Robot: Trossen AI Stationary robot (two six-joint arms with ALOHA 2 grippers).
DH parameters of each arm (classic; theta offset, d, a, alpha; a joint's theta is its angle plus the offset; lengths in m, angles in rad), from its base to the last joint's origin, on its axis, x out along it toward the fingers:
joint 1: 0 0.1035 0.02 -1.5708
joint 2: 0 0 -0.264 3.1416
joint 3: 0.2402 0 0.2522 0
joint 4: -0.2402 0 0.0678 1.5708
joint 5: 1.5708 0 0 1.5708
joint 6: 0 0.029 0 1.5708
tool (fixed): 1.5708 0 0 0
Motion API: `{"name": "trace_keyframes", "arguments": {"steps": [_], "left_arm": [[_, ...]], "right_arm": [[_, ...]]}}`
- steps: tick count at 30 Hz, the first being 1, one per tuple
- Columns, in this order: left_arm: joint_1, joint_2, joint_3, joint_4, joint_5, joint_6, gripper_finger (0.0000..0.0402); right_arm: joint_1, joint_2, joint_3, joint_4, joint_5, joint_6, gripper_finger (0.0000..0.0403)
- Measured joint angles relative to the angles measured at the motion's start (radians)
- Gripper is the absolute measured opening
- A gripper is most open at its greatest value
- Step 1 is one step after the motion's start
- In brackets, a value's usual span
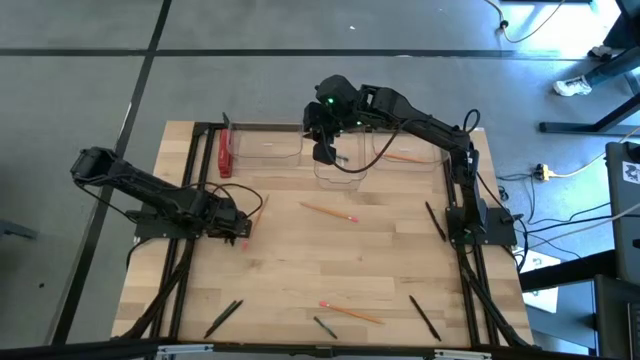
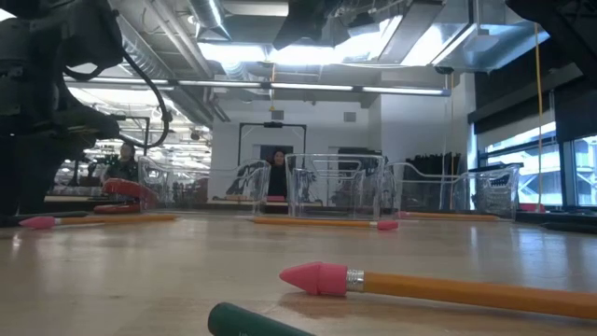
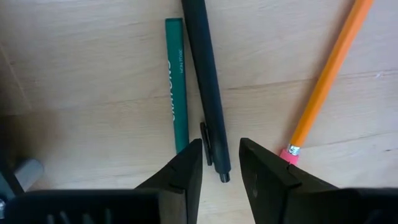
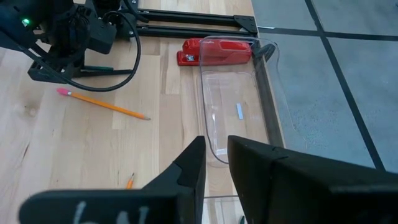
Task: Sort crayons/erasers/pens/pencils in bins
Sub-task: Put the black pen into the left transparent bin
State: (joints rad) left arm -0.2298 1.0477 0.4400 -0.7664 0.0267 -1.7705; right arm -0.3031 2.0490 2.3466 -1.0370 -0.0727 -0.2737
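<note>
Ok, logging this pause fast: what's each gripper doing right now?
Left gripper: open, empty, fingers either side of a black pen's end on the table.
Right gripper: open a little, empty, above the bins.

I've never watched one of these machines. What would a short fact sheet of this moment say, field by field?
Left hand: open, low over the table, fingers either side of a black pen
Beside that pen: green crayon, orange pencil
Right hand: above the middle bin, nothing seen between its fingers
Bins: three clear tubs along the far edge
Loose on table: pencils, pens, a crayon
Red stapler: beside the left bin
</note>
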Motion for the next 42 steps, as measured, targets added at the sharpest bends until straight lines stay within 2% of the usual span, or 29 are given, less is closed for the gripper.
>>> {"name": "trace_keyframes", "arguments": {"steps": [14, 26, 33, 42], "left_arm": [[0.000, 0.003, 0.000, 0.000, -0.007, -0.003, 0.0100], [0.000, 0.122, 0.006, 0.065, -0.001, -0.001, 0.0100], [0.001, 0.136, 0.006, 0.051, 0.011, 0.000, 0.0099], [0.000, 0.135, 0.006, 0.043, 0.016, 0.001, 0.0043]], "right_arm": [[0.000, 0.000, 0.000, 0.000, 0.000, 0.000, 0.0071], [0.000, 0.000, 0.000, 0.000, 0.000, 0.000, 0.0071], [0.000, 0.000, 0.000, 0.000, 0.000, 0.000, 0.0071], [0.000, 0.000, 0.000, 0.000, 0.000, 0.000, 0.0071]]}}
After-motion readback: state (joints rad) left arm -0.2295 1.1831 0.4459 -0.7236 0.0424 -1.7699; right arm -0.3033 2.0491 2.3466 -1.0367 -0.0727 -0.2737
